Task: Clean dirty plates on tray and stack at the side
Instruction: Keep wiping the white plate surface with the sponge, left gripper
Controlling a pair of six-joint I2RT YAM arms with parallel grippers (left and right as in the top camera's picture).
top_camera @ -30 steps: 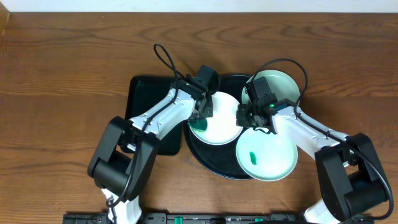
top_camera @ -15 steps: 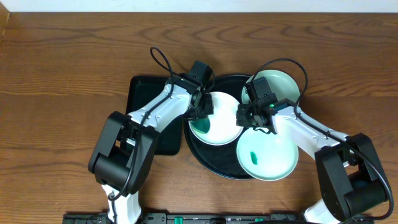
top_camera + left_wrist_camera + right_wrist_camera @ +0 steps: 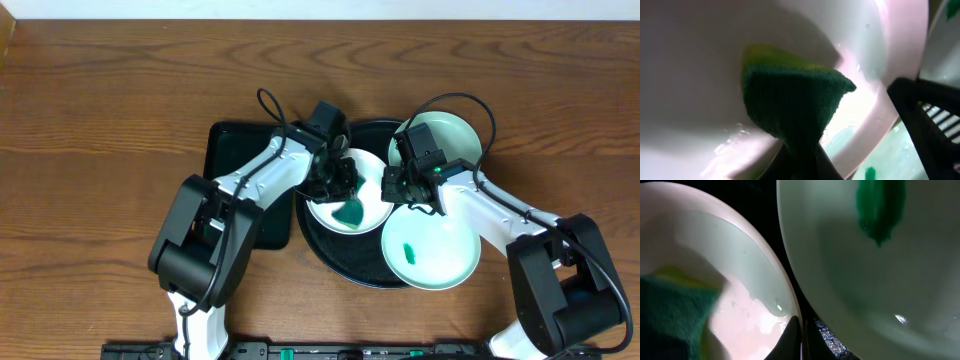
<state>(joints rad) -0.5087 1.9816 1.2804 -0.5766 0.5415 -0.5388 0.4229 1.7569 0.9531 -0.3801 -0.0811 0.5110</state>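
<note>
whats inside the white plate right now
A green sponge, gripped by the left gripper, lies pressed on the wet white plate. The patch of plate beneath the sponge is covered, so any smear there cannot be seen.

You've brought the left gripper (image 3: pixel 342 188) in from the white plate's (image 3: pixel 373 200) left rim to over its middle. The green sponge (image 3: pixel 348 213) it clamps has come along and now lies at the plate's centre. The left forearm (image 3: pixel 262 175) has swung closer to the plate.
</note>
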